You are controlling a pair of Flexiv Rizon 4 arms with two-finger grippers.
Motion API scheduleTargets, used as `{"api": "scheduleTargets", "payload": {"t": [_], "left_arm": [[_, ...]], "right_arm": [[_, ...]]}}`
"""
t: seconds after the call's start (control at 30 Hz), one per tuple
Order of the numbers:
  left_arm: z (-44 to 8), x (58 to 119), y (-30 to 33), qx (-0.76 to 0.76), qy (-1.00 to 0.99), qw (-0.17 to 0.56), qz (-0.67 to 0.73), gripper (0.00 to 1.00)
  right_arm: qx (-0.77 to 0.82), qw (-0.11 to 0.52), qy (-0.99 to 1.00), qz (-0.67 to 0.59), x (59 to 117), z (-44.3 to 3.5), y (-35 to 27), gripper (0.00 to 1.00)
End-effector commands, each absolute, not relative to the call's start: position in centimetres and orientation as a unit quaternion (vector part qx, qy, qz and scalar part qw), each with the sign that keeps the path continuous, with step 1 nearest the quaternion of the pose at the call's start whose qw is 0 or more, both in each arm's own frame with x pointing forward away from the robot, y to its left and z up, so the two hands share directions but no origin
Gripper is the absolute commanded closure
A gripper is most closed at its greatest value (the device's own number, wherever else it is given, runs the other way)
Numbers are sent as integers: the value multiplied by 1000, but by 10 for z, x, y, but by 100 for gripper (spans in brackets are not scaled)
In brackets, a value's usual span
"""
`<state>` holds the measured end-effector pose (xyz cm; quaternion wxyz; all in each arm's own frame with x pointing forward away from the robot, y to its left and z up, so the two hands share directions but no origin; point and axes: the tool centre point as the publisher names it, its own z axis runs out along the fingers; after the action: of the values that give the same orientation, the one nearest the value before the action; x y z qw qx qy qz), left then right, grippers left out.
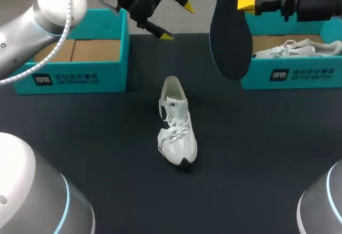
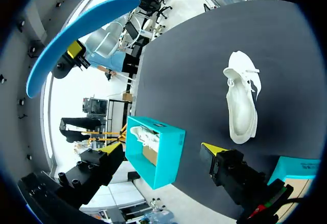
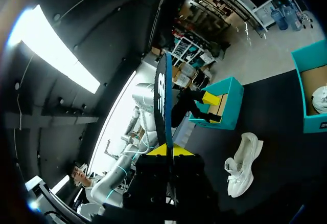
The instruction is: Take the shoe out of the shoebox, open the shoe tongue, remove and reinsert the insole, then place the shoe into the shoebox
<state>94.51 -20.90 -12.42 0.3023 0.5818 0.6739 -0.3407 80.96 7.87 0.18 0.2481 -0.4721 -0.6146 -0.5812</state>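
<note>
From where I stand, the white lace-up sneaker [image 1: 176, 130] sits upright mid-way across the black counter [image 1: 107, 154], toe toward the near edge. The right hand [image 1: 245, 3] pinches a dark blue foam insole [image 1: 231, 41] above the far right corner, by a teal cardboard shoebox [image 1: 299, 75] (a second white shoe [image 1: 299, 48] lies inside). The left hand [image 1: 178, 21] gapes wide, holding nothing, beside the other teal shoebox [image 1: 80, 78].

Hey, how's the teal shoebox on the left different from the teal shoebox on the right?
The left shoebox is empty, bare cardboard showing inside; the right shoebox holds a white shoe. In the head view my left arm overlaps the left shoebox, while the held insole overlaps the right shoebox. Both are teal and open-topped.
</note>
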Motion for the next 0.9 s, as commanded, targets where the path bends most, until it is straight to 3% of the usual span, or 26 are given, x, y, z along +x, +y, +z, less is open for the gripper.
{"api": "scheduleTargets", "payload": {"t": [0.03,0.57,0.9], "left_arm": [[-122,937,-206,572,659,338,-352,0],[-91,931,-212,557,560,460,-405,0],[-82,925,-221,557,533,471,-428,0]], "right_arm": [[-486,277,-608,-563,847,2,81,100],[-574,407,-498,-506,911,-43,80,100],[-612,408,-467,-491,941,-57,91,100]]}}
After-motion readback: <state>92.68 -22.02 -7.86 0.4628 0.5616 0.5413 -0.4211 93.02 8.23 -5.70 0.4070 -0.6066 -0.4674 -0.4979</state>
